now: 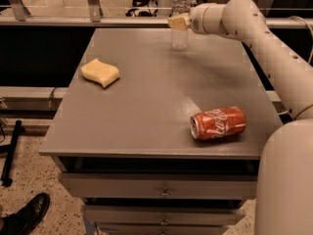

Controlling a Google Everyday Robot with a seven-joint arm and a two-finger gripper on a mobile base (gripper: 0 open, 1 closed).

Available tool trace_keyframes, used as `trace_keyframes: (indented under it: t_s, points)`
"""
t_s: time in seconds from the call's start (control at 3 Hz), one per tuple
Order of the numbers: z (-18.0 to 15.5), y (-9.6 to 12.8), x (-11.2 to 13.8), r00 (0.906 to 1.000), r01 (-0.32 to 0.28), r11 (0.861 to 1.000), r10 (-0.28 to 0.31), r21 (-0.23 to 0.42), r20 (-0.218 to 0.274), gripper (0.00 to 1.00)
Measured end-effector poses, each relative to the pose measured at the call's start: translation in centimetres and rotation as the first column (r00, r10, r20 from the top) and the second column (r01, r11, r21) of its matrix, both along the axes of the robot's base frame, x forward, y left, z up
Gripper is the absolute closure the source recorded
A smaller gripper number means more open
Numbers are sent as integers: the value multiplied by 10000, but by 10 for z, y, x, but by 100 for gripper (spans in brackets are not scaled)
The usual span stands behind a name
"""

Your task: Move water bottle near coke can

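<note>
The water bottle (pixel 180 37) stands upright at the far edge of the grey table (pixel 146 106), clear with a white cap. My gripper (pixel 178 22) is at the bottle's mid-height, right against it, with the cream-coloured arm (pixel 244 18) reaching in from the right. The coke can (pixel 218 123) lies on its side near the table's front right, well apart from the bottle.
A yellow sponge (pixel 100 72) lies on the table's left side. A rail and glass partition (pixel 93 4) run just behind the table's far edge. Drawers (pixel 161 190) sit under the tabletop. A black shoe (pixel 27 217) is on the floor at lower left.
</note>
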State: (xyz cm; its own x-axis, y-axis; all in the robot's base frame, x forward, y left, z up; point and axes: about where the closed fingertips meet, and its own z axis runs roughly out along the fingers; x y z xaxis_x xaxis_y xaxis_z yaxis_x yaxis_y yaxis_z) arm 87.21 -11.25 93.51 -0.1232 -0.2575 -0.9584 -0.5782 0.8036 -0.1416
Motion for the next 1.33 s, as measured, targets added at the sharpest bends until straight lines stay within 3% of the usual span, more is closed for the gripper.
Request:
trace_keyframes:
  t_s: [0.33,0.67,1.0,1.33]
  points:
    - [15,5,-21,9991,-424,9984,426,374,-35,88]
    - [28,3,-46,9959,-888,9951,878,436,226,100]
    - [25,-40,-107,9859,-1667,9858,1664,184,183,100]
    - [35,-103,-174,9763,-2140,9756,2121,488,423,100]
